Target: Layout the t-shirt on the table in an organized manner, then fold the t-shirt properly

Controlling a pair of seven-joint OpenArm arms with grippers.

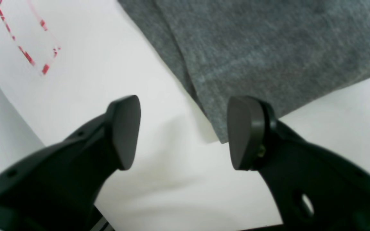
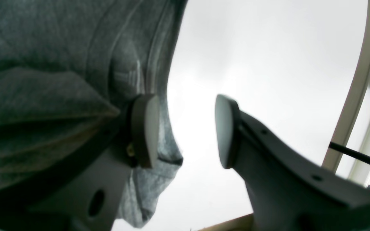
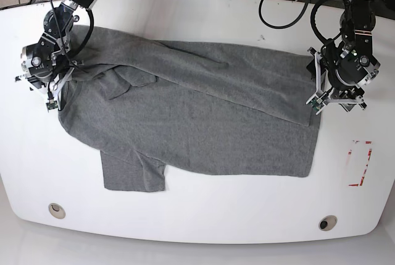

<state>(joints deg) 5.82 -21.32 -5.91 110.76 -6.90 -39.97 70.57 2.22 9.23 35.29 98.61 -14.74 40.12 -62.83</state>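
Observation:
The grey t-shirt (image 3: 197,123) lies spread across the white table (image 3: 203,215), with a fold ridge running across its upper half and one sleeve at the front left. My left gripper (image 1: 185,133) is open at the shirt's right edge (image 1: 252,54); a hem corner lies on the table between its fingers, close to the right pad (image 1: 244,133). In the base view this gripper (image 3: 330,95) is over the shirt's right side. My right gripper (image 2: 186,131) is open at the shirt's left edge (image 2: 59,64). Cloth bunches against the outside of its left finger (image 2: 146,128), and bare table shows in the gap. In the base view it (image 3: 52,86) is at the far-left corner.
A red-and-white sticker (image 3: 359,163) marks the table right of the shirt, also seen as the sticker (image 1: 27,41) in the left wrist view. Two metal grommets (image 3: 56,210) (image 3: 328,222) sit near the front edge. Cables (image 3: 284,5) trail at the back.

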